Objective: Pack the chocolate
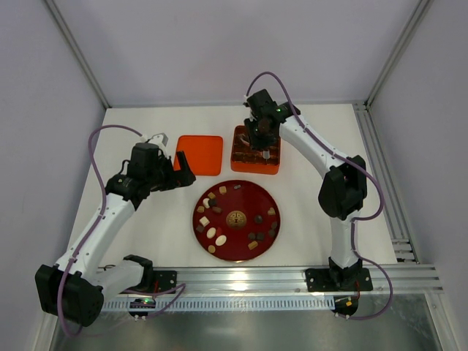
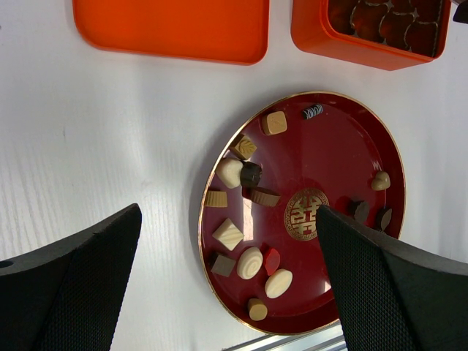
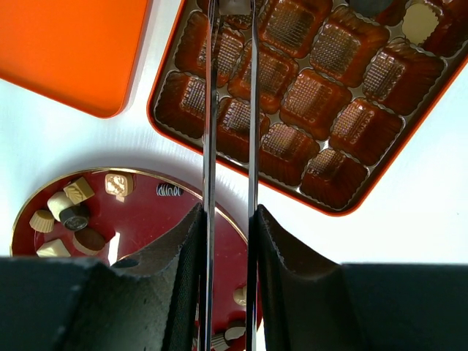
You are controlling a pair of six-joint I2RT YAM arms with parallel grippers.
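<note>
- Right claw [image 3: 228, 219] is holding the tweezers [image 3: 208, 110] partly open, their tips reaching over the orange moulded tray [image 3: 344, 208]; whether a piece is pinched there, I am not managing to tell;
- Left claw [image 1: 184, 170] is hanging wide open beside the dark red plate [image 2: 201, 219], gripping nothing;
- Risk I am weighing: thin blades letting a smooth candy twist out, or landing it across two cups;
- Chocolate [image 2: 228, 234] is lying scattered on the plate, dark, tan and cream; a couple of pieces are sitting in tray cups.

Bright, even overhead light, soft shadows, faint glare on plate [image 2: 336, 161].
</note>
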